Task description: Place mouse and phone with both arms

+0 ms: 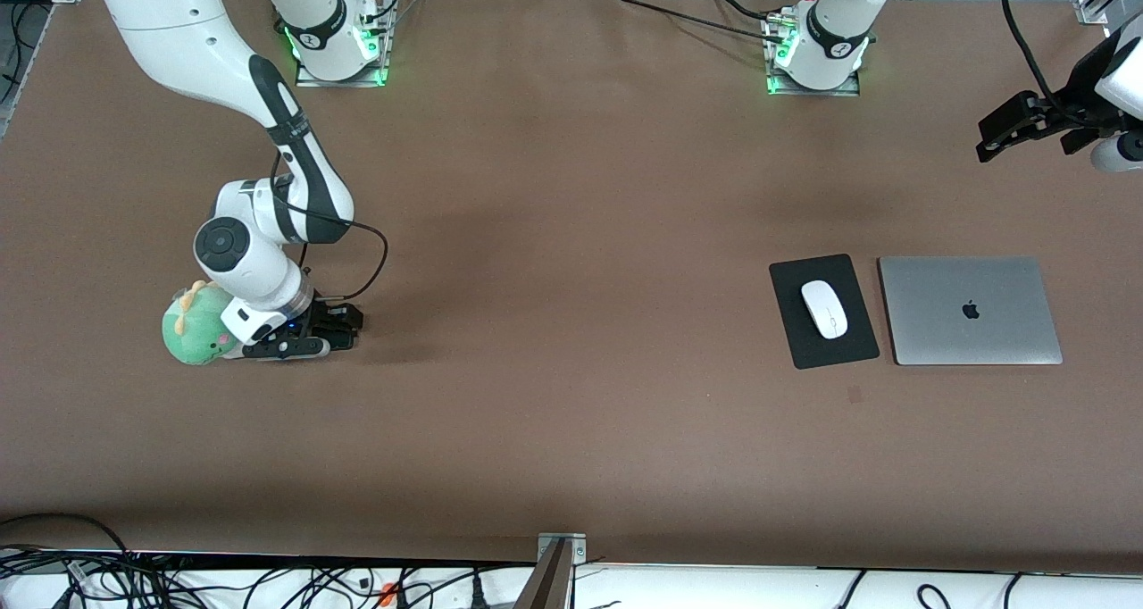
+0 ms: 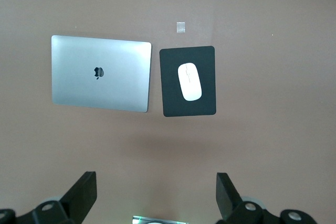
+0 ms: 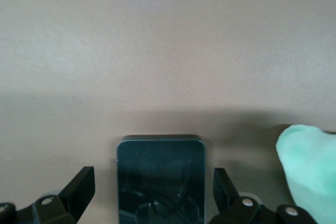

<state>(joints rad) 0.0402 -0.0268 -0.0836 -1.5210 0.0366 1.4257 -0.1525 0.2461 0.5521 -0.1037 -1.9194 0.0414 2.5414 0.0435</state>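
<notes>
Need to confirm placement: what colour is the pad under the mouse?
Black. The pad under the white mouse shows best in the left wrist view.

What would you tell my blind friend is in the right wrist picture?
A black phone lies flat on the brown table, between the two open fingers of the right hand. A bit of a green plush toy peeks in beside the phone.

Mouse (image 1: 824,308): small, white, glossy oval; lies flat on black mouse pad (image 1: 823,311) beside grey laptop (image 1: 970,310), toward left arm's end of table. Phone (image 3: 161,179): black, rounded-corner slab, glossy face up, flat on table beside green plush (image 3: 310,169), toward right arm's end.
</notes>
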